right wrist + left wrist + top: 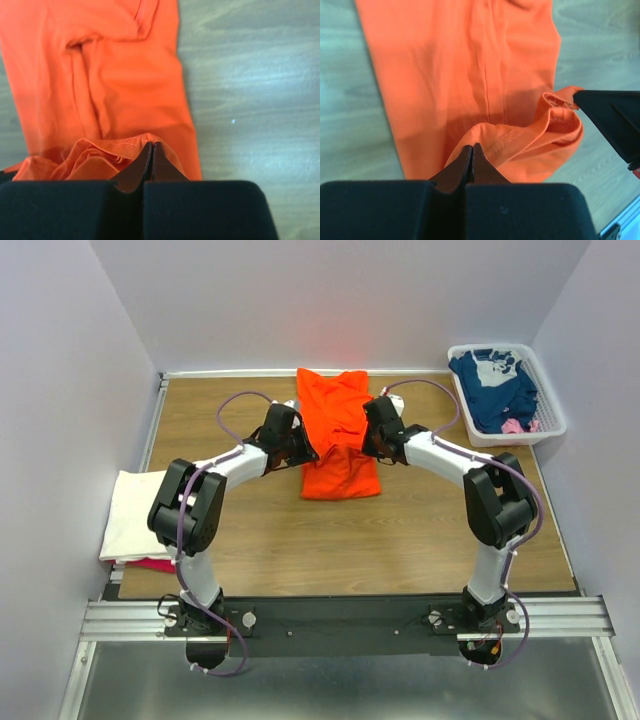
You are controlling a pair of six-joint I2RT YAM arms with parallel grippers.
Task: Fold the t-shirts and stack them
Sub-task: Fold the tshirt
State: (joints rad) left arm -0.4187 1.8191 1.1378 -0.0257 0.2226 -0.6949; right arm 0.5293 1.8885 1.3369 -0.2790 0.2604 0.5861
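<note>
Corners of the orange t-shirt [338,412] sit pinched in the left claw [472,151] and right claw [151,149]. Soft, light cloth, it will likely sag between them, so the stitched edge is the place to hold.

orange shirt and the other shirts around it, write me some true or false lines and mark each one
1. The left jaws are shut on a hem of the orange t-shirt. True.
2. The right jaws hang open over bare wood. False: they are shut on a bunched fold of the orange t-shirt.
3. The navy t-shirt lies in the white basket. True.
4. The cream-white t-shirt is in that basket too. False: it lies at the left edge of the table, on top of a magenta-pink cloth.
</note>
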